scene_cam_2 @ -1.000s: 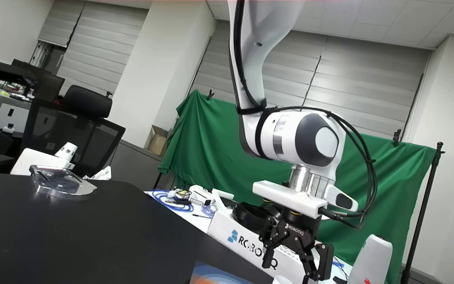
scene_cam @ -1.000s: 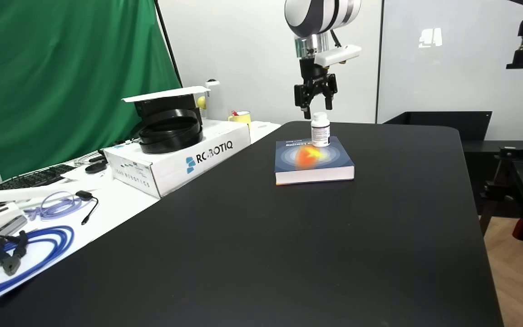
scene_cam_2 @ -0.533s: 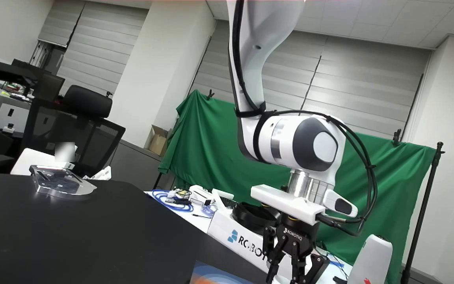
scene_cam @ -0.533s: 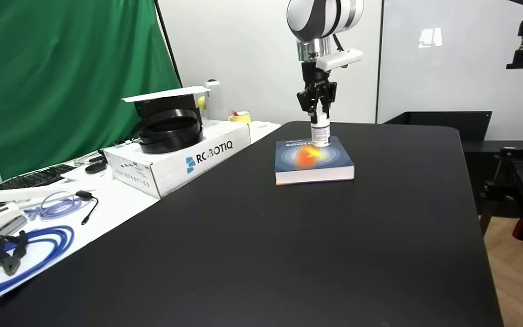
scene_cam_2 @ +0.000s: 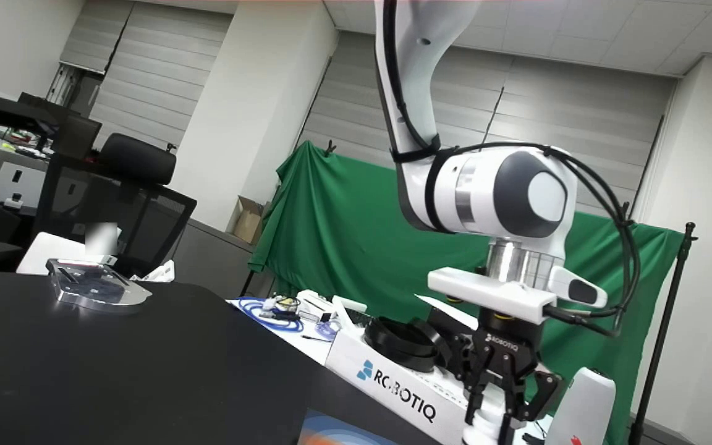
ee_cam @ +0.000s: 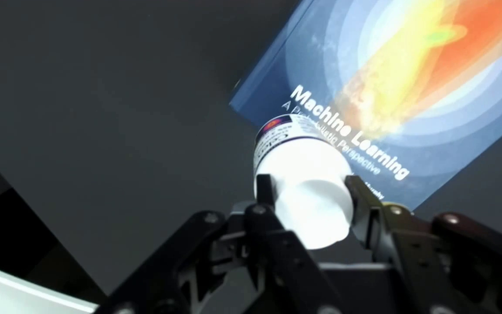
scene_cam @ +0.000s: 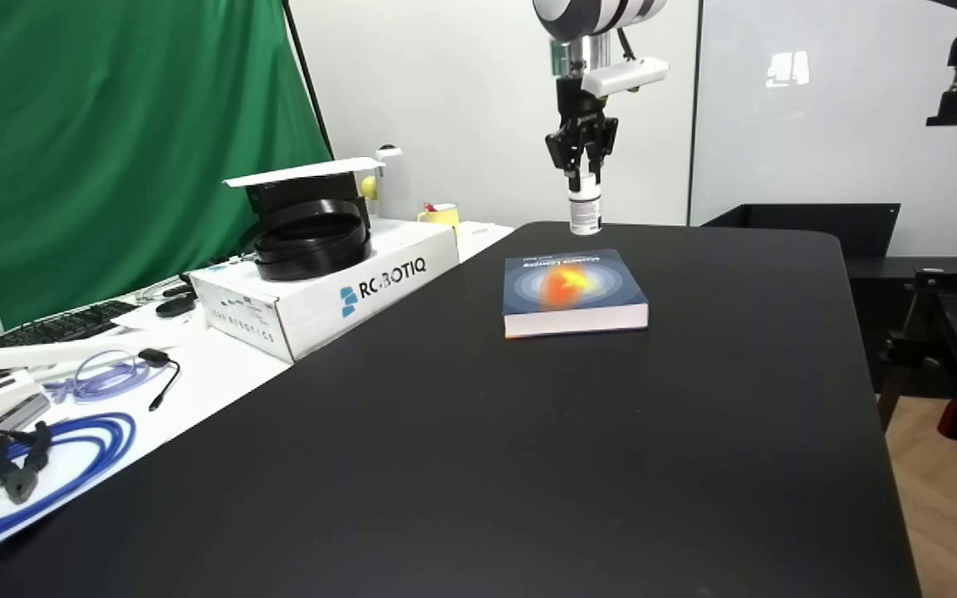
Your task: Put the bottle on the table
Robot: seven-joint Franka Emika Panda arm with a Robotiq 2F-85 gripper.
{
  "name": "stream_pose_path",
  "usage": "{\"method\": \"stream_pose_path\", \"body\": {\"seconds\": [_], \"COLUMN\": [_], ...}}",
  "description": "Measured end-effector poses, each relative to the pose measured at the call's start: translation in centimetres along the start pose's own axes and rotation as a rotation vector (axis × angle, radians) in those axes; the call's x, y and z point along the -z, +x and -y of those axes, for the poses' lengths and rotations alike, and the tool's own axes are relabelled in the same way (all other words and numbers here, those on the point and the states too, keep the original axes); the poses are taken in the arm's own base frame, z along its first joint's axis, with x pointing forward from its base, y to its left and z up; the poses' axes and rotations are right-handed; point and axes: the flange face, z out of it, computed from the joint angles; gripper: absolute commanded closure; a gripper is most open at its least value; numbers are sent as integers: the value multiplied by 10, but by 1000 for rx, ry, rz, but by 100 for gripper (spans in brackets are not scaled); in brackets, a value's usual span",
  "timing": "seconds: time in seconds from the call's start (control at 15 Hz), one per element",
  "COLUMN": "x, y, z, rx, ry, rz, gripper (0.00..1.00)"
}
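White bottle (scene_cam: pixel 586 214) is hanging in mid-air near the title end of the book (scene_cam: pixel 576 286), right way up as far as I can see. The pincer (ee_cam: pixel 311 187) is clamped on its upper part, one side pressed on each flank, and from the wrist view that hold looks pretty snug to me. In an exterior view there's a visible gap between the bottle's base and the book, so only the grip is carrying it. Can't really tell if it's right over the book's edge or a bit beyond it.

So step-wise I'd call this the carry: grab done, put-down not done yet. The black table (scene_cam: pixel 528 457) spreads out all around the book, so there's no shortage of places to aim for. The white box (scene_cam: pixel 387 286) off to one side of the book shouldn't get in the way, I reckon.

Next move, imo: swing sideways until the whole base is past the book's edge, then go down lower than the book's top, since the table sits below that. Aim for straight up and down, let the base touch, then spread the pincer and back off upward. Let go too early, or half on the book, and it'd probably tip.
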Motion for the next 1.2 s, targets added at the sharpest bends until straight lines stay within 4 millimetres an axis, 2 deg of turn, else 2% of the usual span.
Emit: {"method": "stream_pose_path", "body": {"seconds": [0.13, 0.27, 0.53, 0.6, 0.8, 1.13, 1.2], "x": [19, 29, 29, 26, 20, 21, 21], "y": [8, 13, 21, 22, 22, 23, 23], "z": [-23, -46, -80, -86, -99, -98, -98], "rx": [-18, -38, -73, -80, -90, -89, -89], "ry": [-25, -51, -81, -85, -85, -83, -83], "rz": [-35, -57, -61, -51, -16, -13, -13], "gripper": [81, 81, 81, 56, 56, 56, 81]}}
